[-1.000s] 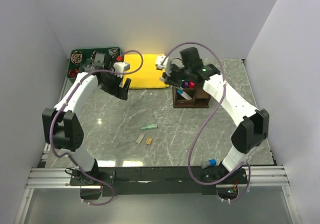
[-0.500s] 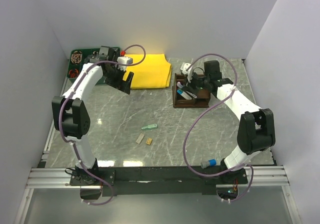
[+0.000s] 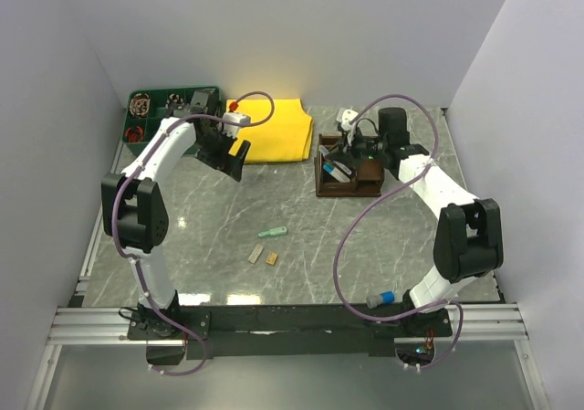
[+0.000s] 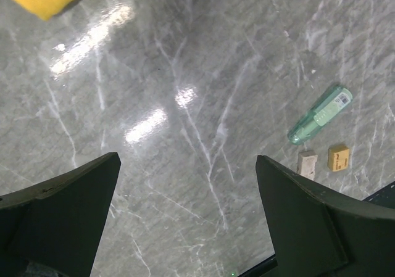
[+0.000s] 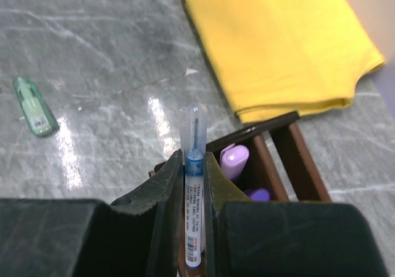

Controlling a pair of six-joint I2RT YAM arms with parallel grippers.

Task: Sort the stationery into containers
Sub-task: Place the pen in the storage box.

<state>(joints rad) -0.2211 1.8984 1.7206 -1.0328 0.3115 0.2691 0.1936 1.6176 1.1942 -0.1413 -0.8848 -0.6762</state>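
Marble tabletop (image 3: 219, 223); blue pen (image 5: 194, 184) pinched (only right wrist shows).

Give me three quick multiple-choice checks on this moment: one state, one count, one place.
1. The right gripper at the organiser is: A) open, empty; B) shut on the blue pen; C) shut, empty.
2. The small blocks on the table number: A) one; B) four; C) two.
3. The green marker lies: A) on the table beside the blocks; B) in the organiser; C) in the right gripper.

Answers:
1 B: its fingers pinch the pen in the right wrist view.
2 C: a pale one and a tan one lie side by side.
3 A: it rests on bare marble close to the blocks.
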